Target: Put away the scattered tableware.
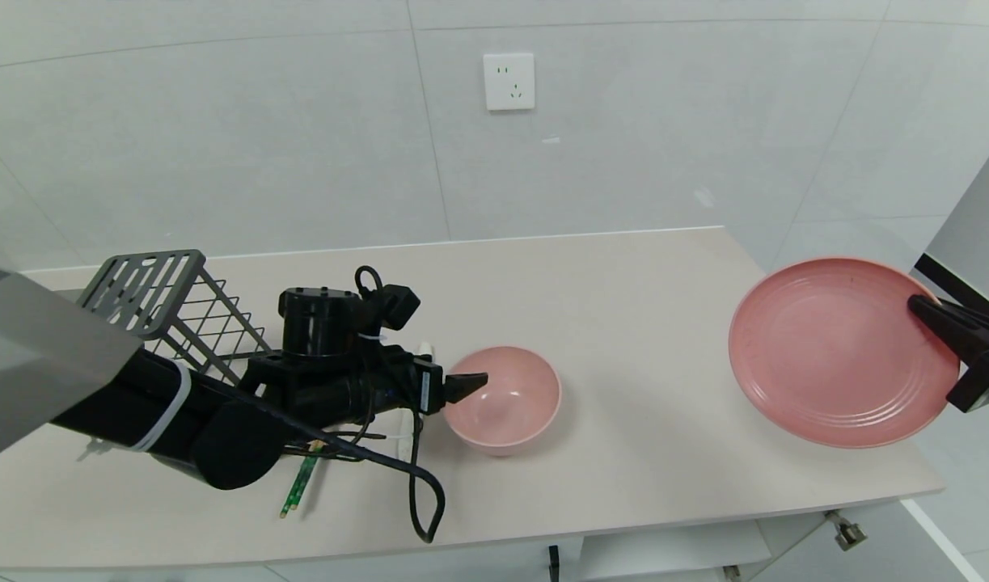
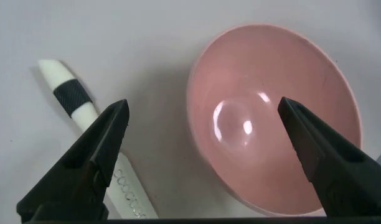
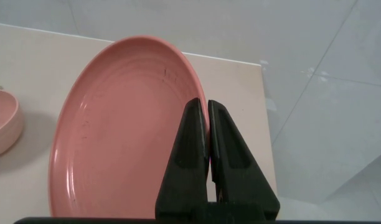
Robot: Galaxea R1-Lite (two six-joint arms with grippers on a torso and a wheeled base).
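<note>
Right pincer (image 1: 919,305) clamps plate (image 1: 834,356) rim at counter's (image 1: 640,283) right edge. Left pincer (image 2: 203,102) wide, astride bowl (image 1: 506,400) rim. Plate, bowl, chopsticks (image 1: 300,485) not yet in rack (image 1: 150,291).

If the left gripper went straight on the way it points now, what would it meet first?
Probably the pink bowl: the open left gripper straddles its rim, one finger over the inside, one outside near the white utensil. Height above the rim is unclear.
</note>
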